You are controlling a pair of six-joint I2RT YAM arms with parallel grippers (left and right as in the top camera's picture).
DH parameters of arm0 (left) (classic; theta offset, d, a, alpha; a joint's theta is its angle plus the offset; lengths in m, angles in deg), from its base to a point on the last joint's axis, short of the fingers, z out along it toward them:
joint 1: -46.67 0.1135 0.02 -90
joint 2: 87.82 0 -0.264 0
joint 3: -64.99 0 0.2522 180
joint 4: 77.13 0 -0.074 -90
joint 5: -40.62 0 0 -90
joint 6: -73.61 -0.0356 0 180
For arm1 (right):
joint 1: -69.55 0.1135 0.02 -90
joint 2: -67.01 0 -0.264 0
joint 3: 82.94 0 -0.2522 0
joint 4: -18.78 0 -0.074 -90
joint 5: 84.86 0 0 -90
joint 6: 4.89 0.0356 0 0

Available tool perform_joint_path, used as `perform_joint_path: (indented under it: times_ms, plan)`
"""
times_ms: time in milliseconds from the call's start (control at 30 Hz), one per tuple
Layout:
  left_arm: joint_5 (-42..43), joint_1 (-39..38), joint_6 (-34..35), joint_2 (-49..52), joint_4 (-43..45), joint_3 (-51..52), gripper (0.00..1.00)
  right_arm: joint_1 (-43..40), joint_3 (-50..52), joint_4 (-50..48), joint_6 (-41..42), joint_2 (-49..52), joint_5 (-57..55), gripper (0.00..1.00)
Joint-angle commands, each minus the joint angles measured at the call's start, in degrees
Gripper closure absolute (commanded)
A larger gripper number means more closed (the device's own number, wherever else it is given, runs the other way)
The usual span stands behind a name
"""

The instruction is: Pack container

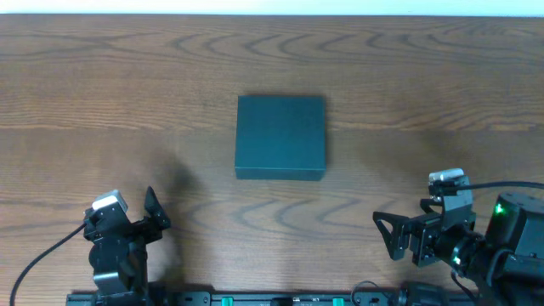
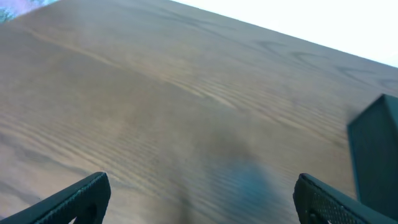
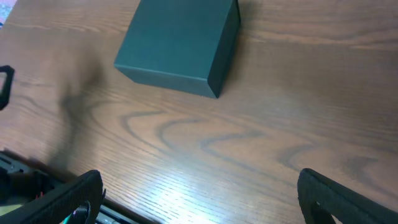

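The container (image 1: 280, 137), a dark teal, roughly square, shallow box, lies closed in the middle of the wooden table. It shows cut off at the top in the right wrist view (image 3: 180, 43), and only its edge shows at the far right of the left wrist view (image 2: 376, 152). My left gripper (image 1: 153, 212) is open and empty near the front left edge, well short of the box (image 2: 199, 199). My right gripper (image 1: 387, 234) is open and empty at the front right, pointing left (image 3: 199, 196). No snack packets are in view.
The wooden table (image 1: 127, 102) fills all views. A black rail with green marks (image 1: 272, 299) runs along the front edge between the arm bases. The left gripper's tip (image 3: 5, 84) shows at the left edge of the right wrist view.
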Motion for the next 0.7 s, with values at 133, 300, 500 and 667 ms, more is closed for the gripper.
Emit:
perform_joint_path:
  times_ms: [133, 300, 500, 667]
  plan:
    - [-0.9, 1.3, 2.0, -1.0, 5.9, 6.0, 0.05, 0.4, 0.0, 0.0, 0.9, -0.1, 0.2, 0.01]
    - [-0.5, 1.3, 1.7, -1.0, 7.3, 6.7, 0.05, 0.4, 0.0, 0.0, 0.9, -0.1, 0.2, 0.01]
    - [0.1, 1.3, 1.7, -1.0, 7.3, 6.7, 0.05, 0.4, 0.0, 0.0, 0.9, -0.1, 0.2, 0.01]
    - [0.1, 1.3, 1.7, -1.0, 7.3, 6.7, 0.05, 0.4, 0.0, 0.0, 0.9, -0.1, 0.2, 0.01]
